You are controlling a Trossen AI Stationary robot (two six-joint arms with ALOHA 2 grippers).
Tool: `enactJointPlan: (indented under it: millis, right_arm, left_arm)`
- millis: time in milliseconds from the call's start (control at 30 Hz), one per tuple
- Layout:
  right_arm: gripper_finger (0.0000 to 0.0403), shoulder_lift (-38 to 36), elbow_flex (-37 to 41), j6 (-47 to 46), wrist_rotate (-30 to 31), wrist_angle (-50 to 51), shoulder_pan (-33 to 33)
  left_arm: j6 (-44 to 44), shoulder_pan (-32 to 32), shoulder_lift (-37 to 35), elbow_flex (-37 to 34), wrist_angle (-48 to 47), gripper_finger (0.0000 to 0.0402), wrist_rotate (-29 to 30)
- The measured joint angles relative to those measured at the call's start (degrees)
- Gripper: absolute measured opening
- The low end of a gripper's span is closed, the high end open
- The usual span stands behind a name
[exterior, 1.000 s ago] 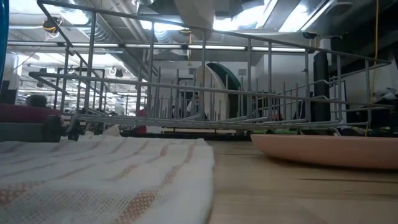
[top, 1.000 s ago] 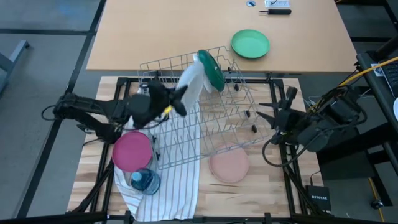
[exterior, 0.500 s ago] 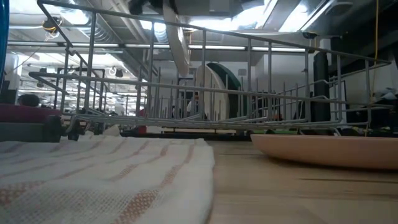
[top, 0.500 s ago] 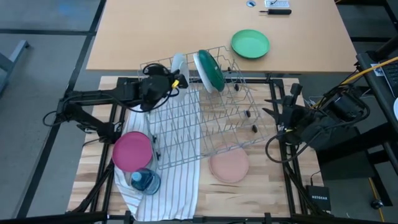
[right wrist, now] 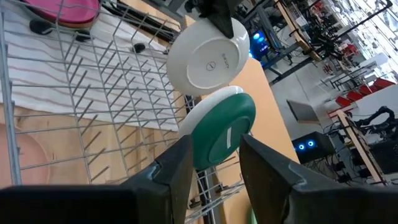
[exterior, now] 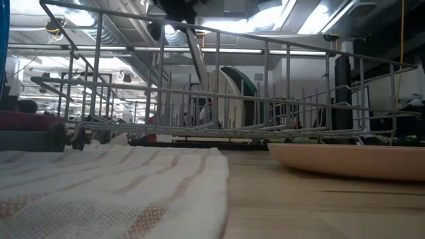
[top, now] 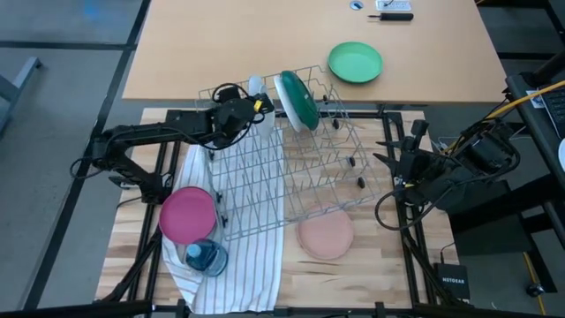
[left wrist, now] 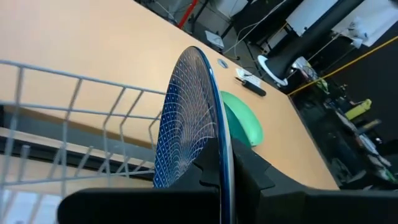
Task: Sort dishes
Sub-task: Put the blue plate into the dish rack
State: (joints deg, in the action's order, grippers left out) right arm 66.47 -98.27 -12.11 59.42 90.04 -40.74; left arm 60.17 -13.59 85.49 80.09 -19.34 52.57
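Up at the far corner of the wire rack [top: 291,159], a speckled blue plate [left wrist: 189,121] stands on edge, pinched at its rim by the left gripper [top: 250,108]. Just beside it in the rack stand two more plates, one white and one dark green. From the right wrist view the held plate shows a white underside. A magenta plate [top: 187,214] lies on the striped towel [top: 238,265] near a small blue container [top: 206,257], and a pale pink plate [top: 324,234] lies on the wood beside the rack. The right gripper [top: 395,163] waits past the rack's right side, fingers spread and empty. A bright green plate [top: 355,63] sits on the far table [top: 221,44].
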Motion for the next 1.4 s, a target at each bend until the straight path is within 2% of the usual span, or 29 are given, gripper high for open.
enactJointPlan:
  millis: [200, 467, 867, 1400]
  right_arm:
    - [0.0136, -0.48, 1.23, -1.41, -0.02, -0.04, 0.00]
    - [0.0136, -0.44, 2.83, -1.65, -0.51, -0.02, 0.00]
    - [0.0136, -0.40, 4.28, -3.07, -0.54, -0.03, -0.01]
    - [0.0136, -0.64, 4.27, -3.11, -0.55, -0.03, 0.00]
  left_arm:
    - [0.27, -1.44, 2.68, 0.00, 5.63, 0.0003, -1.48]
    - [5.31, -3.76, 5.44, 0.00, 4.88, 0.0003, -1.33]
    - [7.91, -5.56, 6.27, -0.02, 5.27, 0.0003, -0.78]
    - [7.39, -7.49, 6.39, -0.02, 4.84, 0.0005, 0.90]
